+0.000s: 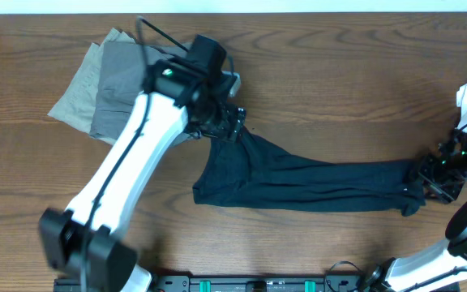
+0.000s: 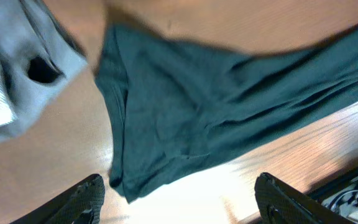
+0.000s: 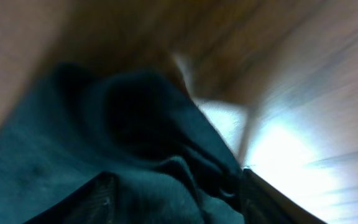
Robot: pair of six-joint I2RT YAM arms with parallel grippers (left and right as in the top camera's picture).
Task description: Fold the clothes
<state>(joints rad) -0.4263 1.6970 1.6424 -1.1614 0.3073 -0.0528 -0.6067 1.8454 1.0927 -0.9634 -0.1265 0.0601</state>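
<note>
Wooden table (image 1: pixel 339 73), dark grain, viewed from overhead. Black trousers (image 1: pixel 314 182) are laid at centre frame, with the long axis running left to right and dipping slightly toward the right. The broad end is found centre-left, its upper corner just under the left gripper (image 1: pixel 235 123). The narrow end is bunched at the right gripper (image 1: pixel 434 180), near the right edge of frame. Each end is thus nearest its own arm.

Left fingers (image 2: pixel 86 199) are seen spread wide, with nothing between them. Right fingers (image 3: pixel 101 199) are seen with dark fabric heaped between; because of blur, a grip cannot be told.

The fold is judged to call for one end being carried along that axis onto the other.

Counted: one black piece; one grey piece (image 1: pixel 124 81) overlapping one khaki piece (image 1: pixel 71 97), upper left; two arms.
</note>
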